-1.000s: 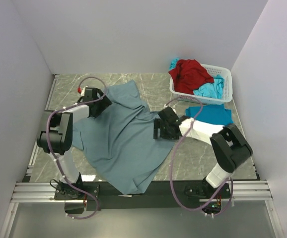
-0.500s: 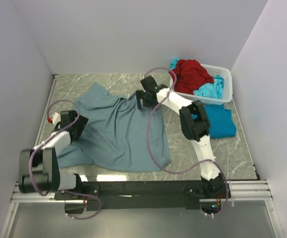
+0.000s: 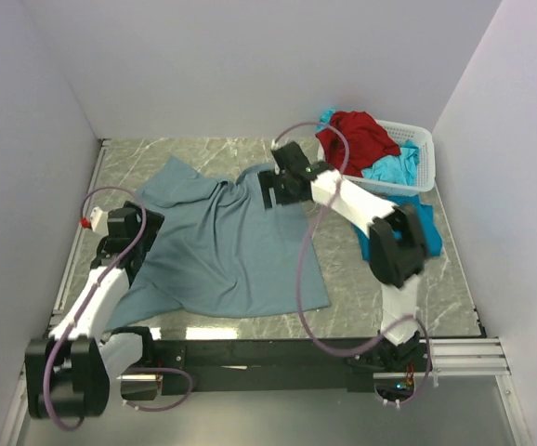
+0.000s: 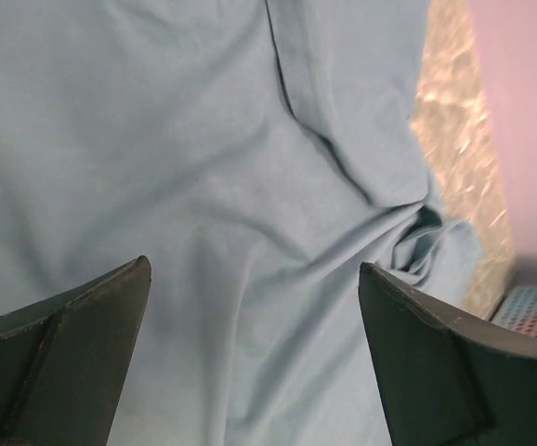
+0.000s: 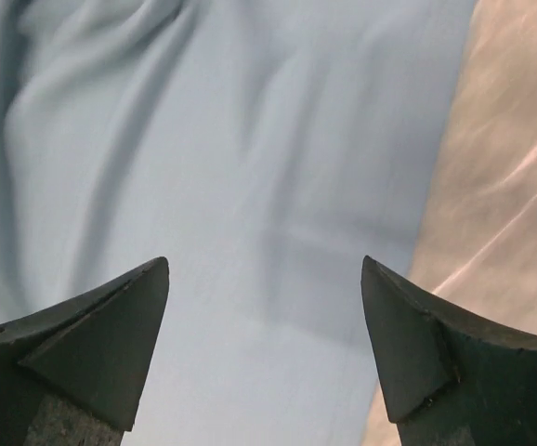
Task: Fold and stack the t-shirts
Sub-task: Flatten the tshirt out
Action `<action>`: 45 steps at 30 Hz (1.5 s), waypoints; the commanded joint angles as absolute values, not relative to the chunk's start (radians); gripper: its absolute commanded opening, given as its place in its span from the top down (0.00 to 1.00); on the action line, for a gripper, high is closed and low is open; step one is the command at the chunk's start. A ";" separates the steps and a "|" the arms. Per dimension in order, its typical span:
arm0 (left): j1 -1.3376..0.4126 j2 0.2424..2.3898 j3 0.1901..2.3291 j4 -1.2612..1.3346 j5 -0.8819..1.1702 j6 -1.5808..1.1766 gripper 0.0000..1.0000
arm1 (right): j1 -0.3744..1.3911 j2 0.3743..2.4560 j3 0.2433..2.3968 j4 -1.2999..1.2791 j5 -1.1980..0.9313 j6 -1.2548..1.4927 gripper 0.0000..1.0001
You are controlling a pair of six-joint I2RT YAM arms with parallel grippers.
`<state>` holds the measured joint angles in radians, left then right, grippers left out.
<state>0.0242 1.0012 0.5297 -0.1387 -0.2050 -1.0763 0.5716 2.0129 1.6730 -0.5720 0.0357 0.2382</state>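
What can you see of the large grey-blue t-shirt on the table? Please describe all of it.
The grey-blue t-shirt is plain soft cloth, spread unfolded and wrinkled on the marble table, one sleeve pointing to the far left. Its far edge is bunched under the right gripper; the left gripper is over its left edge. Both stand open, gripping nothing.

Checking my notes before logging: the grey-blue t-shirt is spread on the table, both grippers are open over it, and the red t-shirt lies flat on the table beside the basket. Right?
Not quite. The red t-shirt is heaped inside the white basket, not flat on the table beside it, as the top external view shows. The rest holds.
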 commanded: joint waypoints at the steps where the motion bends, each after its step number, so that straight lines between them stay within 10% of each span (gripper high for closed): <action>1: 0.020 1.153 0.618 -0.021 -0.109 -1.028 0.01 | 0.666 1.784 1.435 -0.448 -0.018 0.308 0.10; 11: 0.018 1.318 0.701 0.057 -0.078 -0.967 0.01 | 0.776 1.566 0.911 -0.310 -0.071 0.515 0.10; 29: 0.020 1.908 1.185 0.166 0.028 -0.945 0.01 | 0.718 1.595 0.834 -0.319 -0.038 0.500 0.10; 39: 0.023 2.385 1.956 -0.023 -0.092 -0.881 0.01 | 0.692 1.632 0.868 -0.330 -0.031 0.489 0.10; 45: 0.040 2.346 2.009 -0.096 -0.158 -0.822 0.01 | 0.683 1.594 0.891 -0.344 -0.012 0.483 0.10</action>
<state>0.0265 2.4405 2.0266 -0.0715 -0.0963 -0.8791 0.6983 1.5993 0.8703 -0.3000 -0.0643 0.5034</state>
